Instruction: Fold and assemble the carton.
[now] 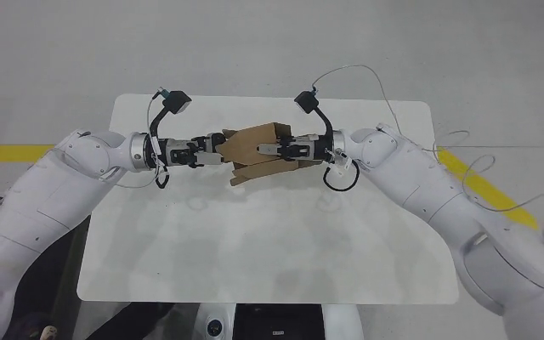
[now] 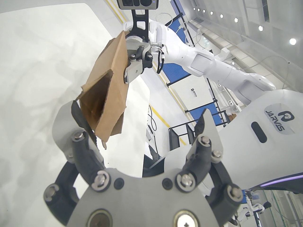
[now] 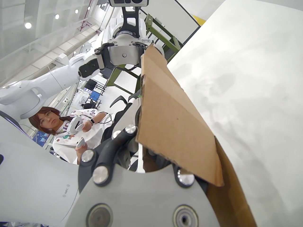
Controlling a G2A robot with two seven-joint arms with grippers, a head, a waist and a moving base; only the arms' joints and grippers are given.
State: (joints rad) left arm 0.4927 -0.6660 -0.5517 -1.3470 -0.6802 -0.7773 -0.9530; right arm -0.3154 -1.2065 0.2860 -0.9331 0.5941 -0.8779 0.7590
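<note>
While one carton (image 1: 255,143) hangs above one table (image 1: 255,255), right pincer (image 1: 270,150) clamped on it; left pincer (image 2: 139,113) spread wide, empty

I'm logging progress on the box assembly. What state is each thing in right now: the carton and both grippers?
carton: partly folded, flaps loose, not assembled, held up over the table.
left gripper: jaws wide open, the carton's near end beside one of them, not gripped.
right gripper: jaws shut on a panel at the carton's other end.
</note>
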